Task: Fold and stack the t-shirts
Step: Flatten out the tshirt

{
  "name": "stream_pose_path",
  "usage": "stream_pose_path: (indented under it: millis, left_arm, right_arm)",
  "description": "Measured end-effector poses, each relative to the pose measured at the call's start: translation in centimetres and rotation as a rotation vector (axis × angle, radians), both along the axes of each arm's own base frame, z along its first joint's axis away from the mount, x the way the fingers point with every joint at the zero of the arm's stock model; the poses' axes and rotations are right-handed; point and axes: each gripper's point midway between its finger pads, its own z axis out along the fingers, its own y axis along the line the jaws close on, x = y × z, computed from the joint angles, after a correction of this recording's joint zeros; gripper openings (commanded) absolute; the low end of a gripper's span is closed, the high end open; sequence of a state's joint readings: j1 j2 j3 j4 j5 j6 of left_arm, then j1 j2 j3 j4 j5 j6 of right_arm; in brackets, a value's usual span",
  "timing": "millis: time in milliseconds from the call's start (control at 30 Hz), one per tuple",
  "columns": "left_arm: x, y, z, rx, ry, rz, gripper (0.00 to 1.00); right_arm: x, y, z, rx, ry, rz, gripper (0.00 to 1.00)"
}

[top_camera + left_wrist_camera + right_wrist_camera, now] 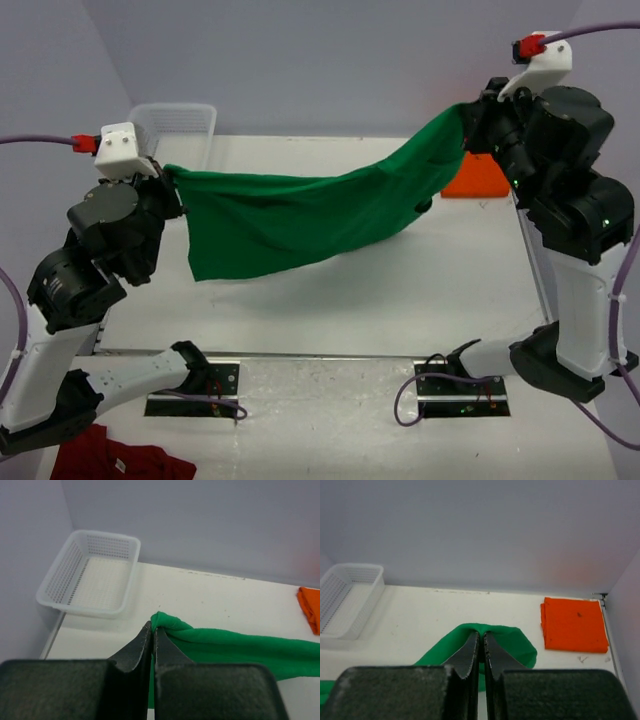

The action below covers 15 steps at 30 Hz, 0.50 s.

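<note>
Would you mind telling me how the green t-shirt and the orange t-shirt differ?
The green t-shirt hangs stretched between the left gripper and right gripper; the orange t-shirt lies on the table. The green one is spread wide, the orange one folded into a rectangle. Both are plain cloth.

green t-shirt (pixel 290 225): matt cloth | basket (pixel 65 575): plastic (mesh-walled) | table (pixel 400 290): smooth

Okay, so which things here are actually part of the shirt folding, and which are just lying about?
Part of the job: green t-shirt, held up between the left gripper and right gripper, both shut on it; orange t-shirt, folded, far right corner.
Lying about: white basket, far left corner; dark red garment, near left edge.
</note>
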State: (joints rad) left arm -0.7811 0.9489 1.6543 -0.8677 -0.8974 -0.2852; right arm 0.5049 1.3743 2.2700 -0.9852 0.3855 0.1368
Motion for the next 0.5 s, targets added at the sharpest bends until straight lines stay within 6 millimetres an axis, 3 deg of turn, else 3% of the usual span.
stream_pose_path:
  millis: [167,300,400,500]
  left_arm:
    - [-1.5,-1.5,1.6,-0.047,-0.046,-0.175,0.0]
    - [-2.6,-1.2,3.0,-0.096,-0.081,-0.209,0.0]
    - [-2.3,-0.6,3.6,-0.103,-0.087,-0.16,0.0]
    - [-1.1,-0.9,2.9,-0.084,-0.051,-0.112,0.0]
  right_arm:
    - [-4.3,-0.5,3.1,0.006,-0.103,0.101,0.0]
    - [-7.7,-1.8,5.7,0.026,-0.198,0.136,0.0]
    - [-9.8,-3.1,7.6,0.03,-0.277,0.136,0.0]
    - [-10.9,-3.8,9.0,0.033,-0.329,0.133,0.0]
